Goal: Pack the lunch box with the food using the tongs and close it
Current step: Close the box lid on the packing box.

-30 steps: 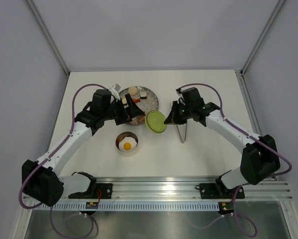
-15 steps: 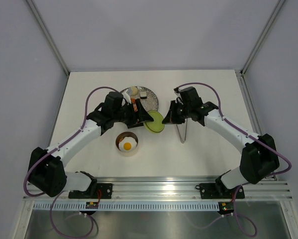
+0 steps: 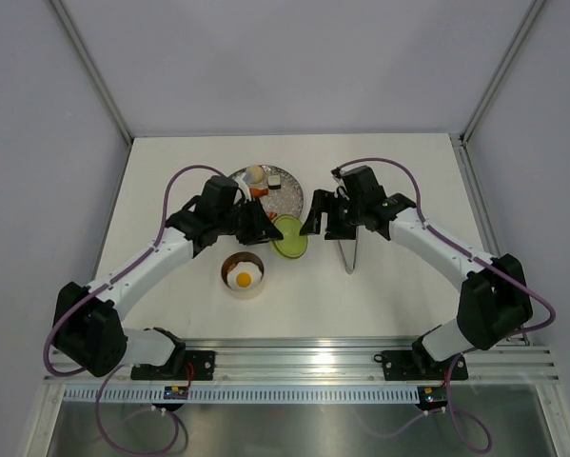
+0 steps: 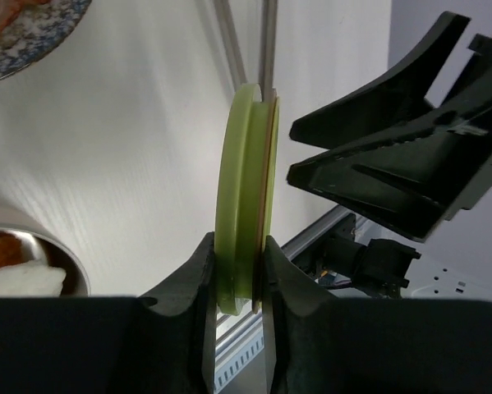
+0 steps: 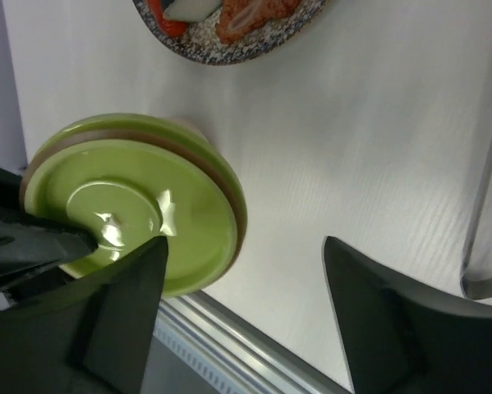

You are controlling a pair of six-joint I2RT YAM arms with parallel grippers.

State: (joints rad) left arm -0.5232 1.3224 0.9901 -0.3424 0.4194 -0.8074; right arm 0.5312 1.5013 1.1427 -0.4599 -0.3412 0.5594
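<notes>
Packing incomplete: the lunch box [image 3: 226, 268] holds the fried egg [image 3: 245, 278], more food [image 3: 255, 174] remains on the plate [image 3: 291, 196], the tongs [image 3: 351, 252] lie on the surface, the left hand [image 4: 235, 256] pinches the lid [image 3: 289, 236] edgewise, and the right hand [image 3: 321, 215] is spread beside it.

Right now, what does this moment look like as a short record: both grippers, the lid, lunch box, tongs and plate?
left gripper: shut on the rim of the light-green lid
right gripper: open, close to the lid, gripping nothing
lid: not on the lunch box
lunch box: uncovered, fried egg inside
tongs: lying on the table by the right arm, not held
speckled plate: holds a cream ball, a roll and other pieces
</notes>
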